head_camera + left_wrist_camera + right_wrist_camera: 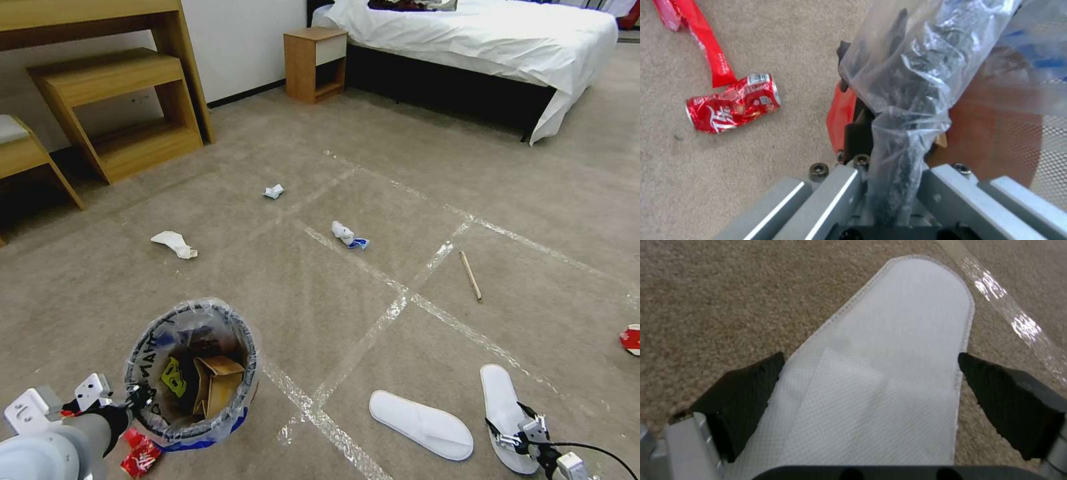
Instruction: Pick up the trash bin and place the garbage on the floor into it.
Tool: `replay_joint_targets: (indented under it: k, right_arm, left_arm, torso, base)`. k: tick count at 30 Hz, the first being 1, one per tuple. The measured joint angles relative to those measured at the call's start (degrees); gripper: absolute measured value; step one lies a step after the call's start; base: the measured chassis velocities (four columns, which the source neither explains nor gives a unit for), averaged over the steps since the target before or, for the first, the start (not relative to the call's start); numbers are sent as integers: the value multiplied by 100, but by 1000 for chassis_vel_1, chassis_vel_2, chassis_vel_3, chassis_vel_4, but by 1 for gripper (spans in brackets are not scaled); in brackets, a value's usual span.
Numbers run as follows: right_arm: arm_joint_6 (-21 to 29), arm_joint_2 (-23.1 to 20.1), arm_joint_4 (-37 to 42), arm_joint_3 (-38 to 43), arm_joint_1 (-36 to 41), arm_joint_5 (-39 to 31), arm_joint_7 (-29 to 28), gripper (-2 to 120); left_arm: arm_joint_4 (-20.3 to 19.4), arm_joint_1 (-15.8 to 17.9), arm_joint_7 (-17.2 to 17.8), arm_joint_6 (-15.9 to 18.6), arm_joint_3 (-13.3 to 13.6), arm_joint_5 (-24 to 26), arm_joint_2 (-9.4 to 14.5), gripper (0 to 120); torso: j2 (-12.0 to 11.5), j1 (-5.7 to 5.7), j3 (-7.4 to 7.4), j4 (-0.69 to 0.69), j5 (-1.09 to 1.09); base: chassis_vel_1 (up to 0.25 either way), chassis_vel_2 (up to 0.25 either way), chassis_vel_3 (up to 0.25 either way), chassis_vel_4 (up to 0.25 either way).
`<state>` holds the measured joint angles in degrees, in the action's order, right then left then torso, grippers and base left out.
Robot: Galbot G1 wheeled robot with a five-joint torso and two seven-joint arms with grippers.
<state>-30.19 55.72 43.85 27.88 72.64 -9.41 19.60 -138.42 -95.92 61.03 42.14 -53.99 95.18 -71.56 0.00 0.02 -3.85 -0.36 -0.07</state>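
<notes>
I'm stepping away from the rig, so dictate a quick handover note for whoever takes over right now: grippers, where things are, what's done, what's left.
Left gripper: jaws shut on the rim of the small round mesh trash bin with its crinkly clear plastic liner.
Right gripper: jaws open, straddling the right-hand white slipper on the beige carpet floor, not closed on it yet.
Done: a brown cardboard box is in the bin.
Left: both slippers (the second), three crumpled white papers, the thin wooden stick, the crushed red can and red wrapper beside the bin, a red item far right.
</notes>
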Motion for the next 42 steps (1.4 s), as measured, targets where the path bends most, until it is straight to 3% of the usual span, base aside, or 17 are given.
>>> replay_joint_targets:
  k: [12,19,29,33,35,42]
  right_arm:
    - [-9,-69,124,-15,16,-500,179,100]
    - [-54,-334,452,-165,-25,-1414,692,100]
    - [-14,-514,785,-131,-20,-1736,729,100]
    - [286,-646,1194,-143,228,-2039,632,100]
    - [887,-916,1814,-117,673,-2553,353,100]
    - [1449,-1508,2476,263,1354,-3126,280,100]
  left_arm:
    - [58,61,0,0,24,32,63,0]
    - [55,29,-1,0,-65,37,19,0]
    - [66,50,-1,0,-43,33,5,0]
    - [37,0,-1,0,-117,36,10,0]
    - [31,-23,0,0,-152,46,39,0]
    - [72,-27,0,0,-136,54,77,0]
  torso:
    - [-1,0,-2,-2,8]
    - [-1,1,-1,1,0]
    - [-1,1,0,0,-1]
    - [-1,0,0,2,2]
    - [0,1,0,-2,0]
    - [-1,1,0,1,1]
  base:
    - [0,0,0,0]
    - [0,0,0,0]
    - [0,0,0,0]
    - [0,0,0,0]
    - [0,0,0,0]
    - [0,0,0,0]
